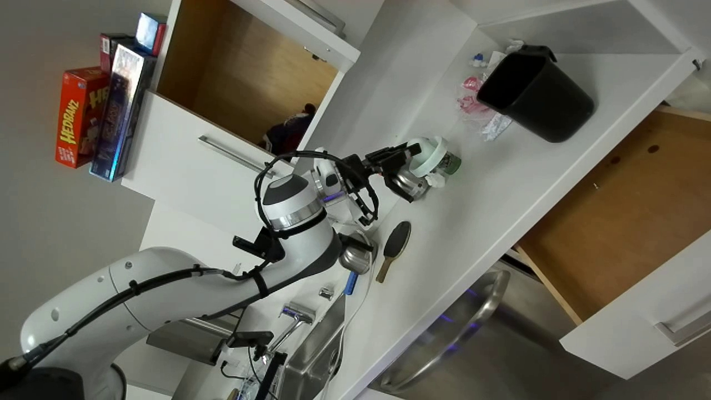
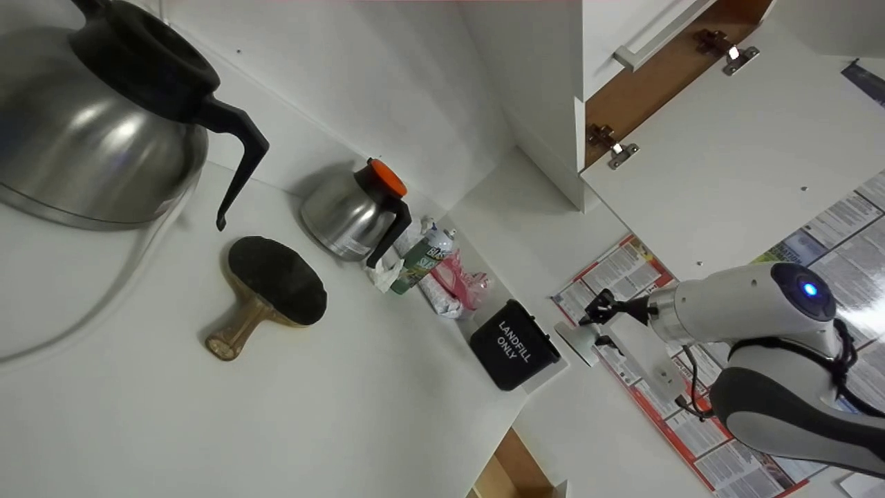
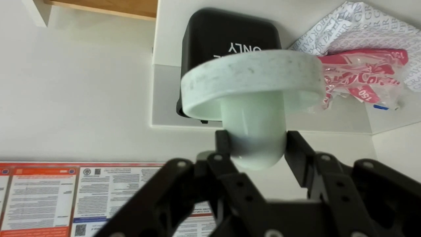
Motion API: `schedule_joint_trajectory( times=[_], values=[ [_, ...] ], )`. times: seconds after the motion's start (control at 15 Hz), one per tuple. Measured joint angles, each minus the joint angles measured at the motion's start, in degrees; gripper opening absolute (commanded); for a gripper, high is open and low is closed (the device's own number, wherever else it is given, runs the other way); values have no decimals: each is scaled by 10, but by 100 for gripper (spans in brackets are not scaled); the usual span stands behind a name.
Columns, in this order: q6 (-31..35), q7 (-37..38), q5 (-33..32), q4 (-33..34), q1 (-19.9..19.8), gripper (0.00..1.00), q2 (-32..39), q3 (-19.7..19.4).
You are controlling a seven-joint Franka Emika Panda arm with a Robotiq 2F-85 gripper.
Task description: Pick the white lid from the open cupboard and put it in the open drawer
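The white lid [image 3: 253, 74] is a round disc with a raised rim and a rounded stem. My gripper [image 3: 258, 141] is shut on the stem, one finger on each side, and the disc points away from it. The lid is held in the air and also shows in both exterior views [image 1: 429, 155] [image 2: 578, 340]. The open cupboard [image 1: 266, 55] is upper left in an exterior view, with a dark item inside. Its open door [image 2: 747, 152] shows in an exterior view. The open drawer [image 1: 627, 211] is at the right, below the counter edge; part shows in the wrist view [image 3: 108, 6].
A black bin [image 1: 536, 94] stands on the counter near the drawer, beside plastic bags [image 2: 456, 283]. A spray can [image 2: 423, 261], a metal carafe [image 2: 349, 214] and a black paddle with wooden handle [image 2: 276, 280] are on the counter. A larger carafe [image 2: 97, 138] stands nearer.
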Motion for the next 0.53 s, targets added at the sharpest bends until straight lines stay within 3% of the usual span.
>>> schedule_joint_trajectory(
  times=[0.2, 0.27, 0.53],
  values=[
    [0, 0, 0, 0, 0, 47, 4, 0],
    [0, 0, 0, 0, 0, 22, 5, 0],
    [-1, 1, 0, 0, -3, 22, 11, -1]
  ],
)
